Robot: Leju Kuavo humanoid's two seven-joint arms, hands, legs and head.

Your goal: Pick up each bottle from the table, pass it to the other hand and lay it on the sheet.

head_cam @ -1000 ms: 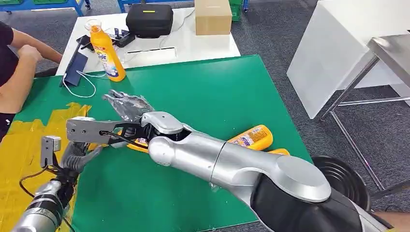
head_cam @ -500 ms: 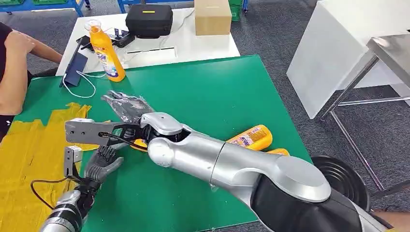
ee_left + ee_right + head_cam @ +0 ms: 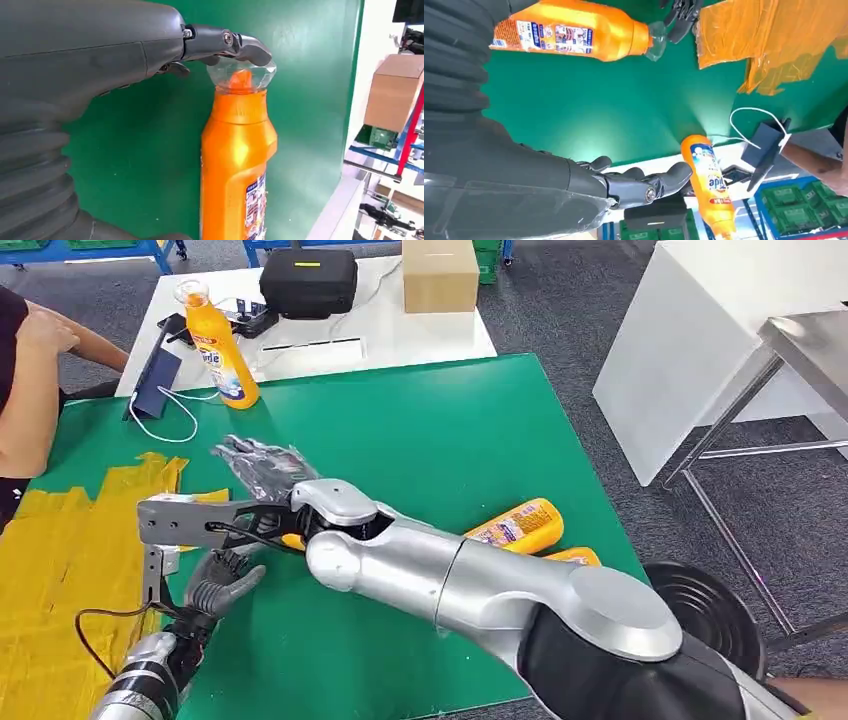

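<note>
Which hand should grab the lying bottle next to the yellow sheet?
Left. The left hand touches the cap of the bottle, and the sheet lies close by. The right hand hangs open beyond it.

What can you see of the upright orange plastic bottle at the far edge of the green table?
The upright orange plastic bottle has a clear cap, a flattened body and a blue, white and red label. It stands at the far edge of the green table, near a white cable. Nothing grips it.
</note>
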